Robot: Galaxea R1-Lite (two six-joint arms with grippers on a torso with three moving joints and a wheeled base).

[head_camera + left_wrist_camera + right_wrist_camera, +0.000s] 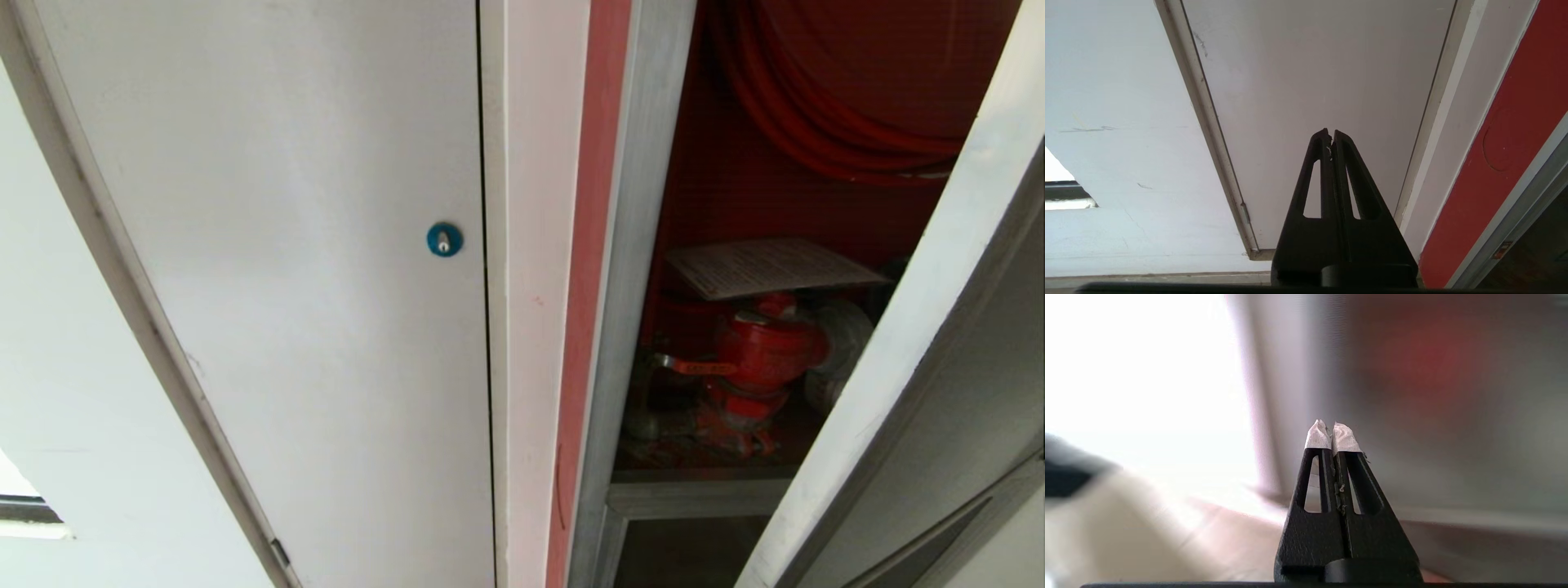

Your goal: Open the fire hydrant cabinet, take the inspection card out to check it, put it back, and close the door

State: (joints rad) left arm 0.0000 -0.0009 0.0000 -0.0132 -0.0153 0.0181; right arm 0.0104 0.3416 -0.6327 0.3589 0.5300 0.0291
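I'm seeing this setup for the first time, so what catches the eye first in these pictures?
The red inside of the fire hydrant cabinet on the head view's right stands out, with the pale inspection card lying flat on top of the red valve. To its left, a plain white door carries a round blue lock. In the wrist views, the left gripper and right gripper are both shut and empty.

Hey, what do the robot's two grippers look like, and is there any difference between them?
Both are matte black, each with two long tapering fingers that have a slot cut through them, rising from a wide black base. The left gripper has bare black tips. The right gripper has its fingertips wrapped in whitish tape. No cables or markings show.
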